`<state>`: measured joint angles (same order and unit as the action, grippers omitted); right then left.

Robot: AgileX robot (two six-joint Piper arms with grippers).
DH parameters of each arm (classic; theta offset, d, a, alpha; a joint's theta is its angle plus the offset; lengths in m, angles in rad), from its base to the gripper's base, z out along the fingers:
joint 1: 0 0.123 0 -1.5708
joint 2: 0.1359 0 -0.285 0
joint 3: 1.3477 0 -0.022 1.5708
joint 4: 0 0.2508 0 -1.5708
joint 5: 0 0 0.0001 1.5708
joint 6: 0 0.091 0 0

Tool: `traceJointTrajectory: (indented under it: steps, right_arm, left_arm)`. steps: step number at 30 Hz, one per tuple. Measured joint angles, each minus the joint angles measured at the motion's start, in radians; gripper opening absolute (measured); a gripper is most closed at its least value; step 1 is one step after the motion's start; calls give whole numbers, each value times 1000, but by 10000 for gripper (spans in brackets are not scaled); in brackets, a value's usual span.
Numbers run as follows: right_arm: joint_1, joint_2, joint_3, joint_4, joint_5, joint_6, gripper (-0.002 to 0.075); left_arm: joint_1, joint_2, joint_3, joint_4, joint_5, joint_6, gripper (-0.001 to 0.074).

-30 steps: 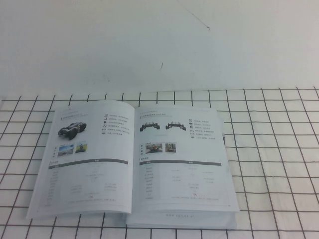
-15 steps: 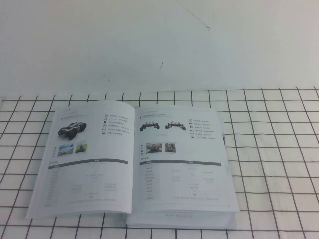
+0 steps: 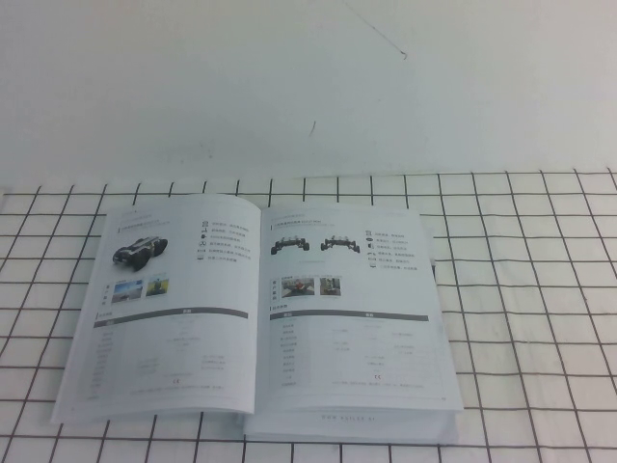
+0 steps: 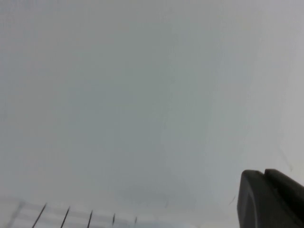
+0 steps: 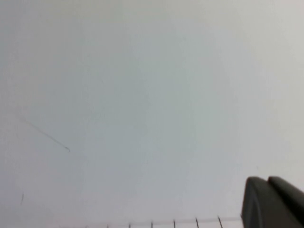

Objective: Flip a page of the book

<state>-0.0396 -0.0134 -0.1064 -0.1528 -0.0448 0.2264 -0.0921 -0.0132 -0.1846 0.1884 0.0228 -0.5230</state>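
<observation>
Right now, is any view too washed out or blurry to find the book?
High view: even, soft light, no glare; the open book shows clearly, its fine text unreadable. Left wrist view: hazy pale wall, with the left gripper a dark blur at the corner. Right wrist view: likewise, right gripper shut.

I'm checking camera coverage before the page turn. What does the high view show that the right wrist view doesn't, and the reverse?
Only the high view shows the book, lying open on the grid-lined cloth, with the page bearing two dark chassis lying flat on its right half; no arm appears there.

Only the right wrist view shows the right pincer, shut, raised and facing the wall, nothing in it.

Both show the white wall and a strip of the grid-lined cloth.
</observation>
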Motion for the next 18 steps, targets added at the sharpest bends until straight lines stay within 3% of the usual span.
traceJointTrajectory:
  steps: [4,7,13,18]
  right_arm:
    - [0,12,-131,13,321,7,-2]
    - [0,84,-222,59,511,-59,-2]
    - [1,301,-363,237,655,-322,-2]
    - [1,496,-453,347,705,-495,-2]
  left_arm:
    - [0,95,-156,-15,329,-19,-3]
    - [0,207,-249,-17,448,4,-3]
    - [0,425,-337,-18,489,112,-3]
    - [0,547,-339,-56,478,83,-3]
